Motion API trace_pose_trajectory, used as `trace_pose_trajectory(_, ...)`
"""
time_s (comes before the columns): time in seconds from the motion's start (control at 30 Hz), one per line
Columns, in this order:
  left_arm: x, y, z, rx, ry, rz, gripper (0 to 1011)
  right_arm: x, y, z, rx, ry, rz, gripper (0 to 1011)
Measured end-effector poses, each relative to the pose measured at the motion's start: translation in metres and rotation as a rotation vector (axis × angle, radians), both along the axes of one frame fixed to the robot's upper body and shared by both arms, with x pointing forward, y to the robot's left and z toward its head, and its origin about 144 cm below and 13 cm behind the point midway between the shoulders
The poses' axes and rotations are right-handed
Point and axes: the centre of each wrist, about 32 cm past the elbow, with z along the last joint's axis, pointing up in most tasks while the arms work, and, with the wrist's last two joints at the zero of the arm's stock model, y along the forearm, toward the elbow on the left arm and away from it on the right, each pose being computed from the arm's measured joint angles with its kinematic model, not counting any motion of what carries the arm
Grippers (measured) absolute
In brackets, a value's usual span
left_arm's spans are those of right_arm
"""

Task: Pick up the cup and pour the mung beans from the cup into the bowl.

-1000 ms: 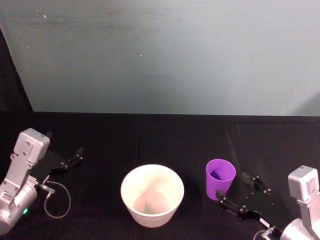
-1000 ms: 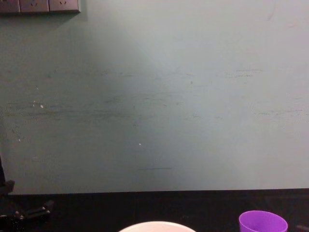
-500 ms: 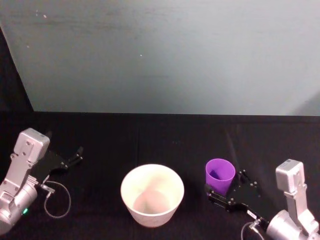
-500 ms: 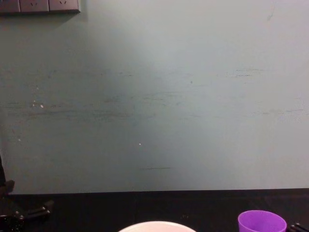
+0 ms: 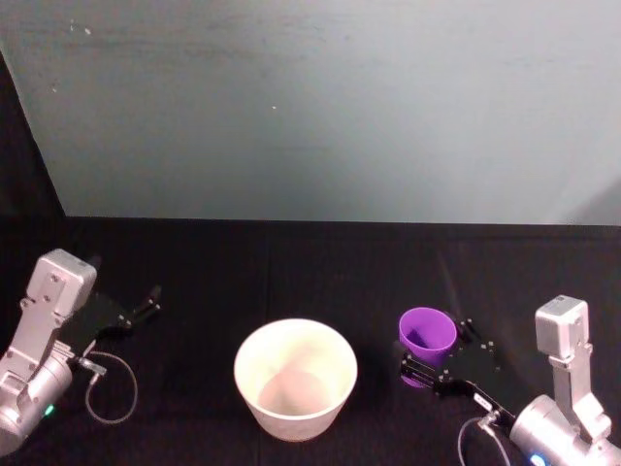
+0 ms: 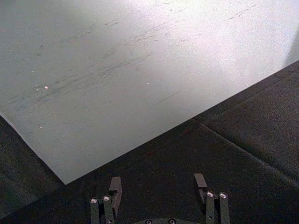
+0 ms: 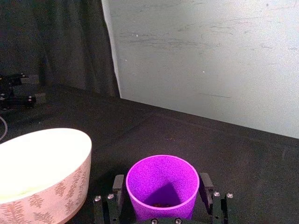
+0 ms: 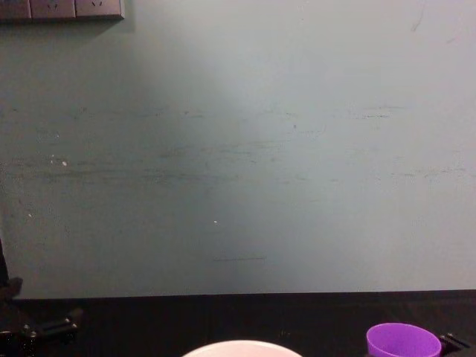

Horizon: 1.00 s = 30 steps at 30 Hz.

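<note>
A black-clothed table [image 5: 291,262] stands before a teal wall [image 5: 340,107], and on it, right of centre, the cup [image 5: 427,330] sits upright, plain bright purple and tapering to its base, with a few small dark beans [image 7: 161,204] at the bottom. The right gripper [image 5: 437,351] straddles it with jaws wide, one finger [image 7: 118,185] just beside each wall; I cannot tell whether they touch it. Near on the cup's left is the wider cream bowl [image 5: 296,324], a brownish sprig pattern on its outer wall, and the left gripper [image 5: 146,306] rests at the table's left side, jaws wide and holding nothing.
</note>
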Motion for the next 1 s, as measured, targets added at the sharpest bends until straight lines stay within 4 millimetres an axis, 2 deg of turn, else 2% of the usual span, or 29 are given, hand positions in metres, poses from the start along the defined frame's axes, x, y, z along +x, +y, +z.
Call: trace_pose_trajectory(1.0,0.0,0.0,0.0,0.0,0.0,0.0,1004,0.011,0.005,0.0,-0.017,-0.004,-0.01,1003)
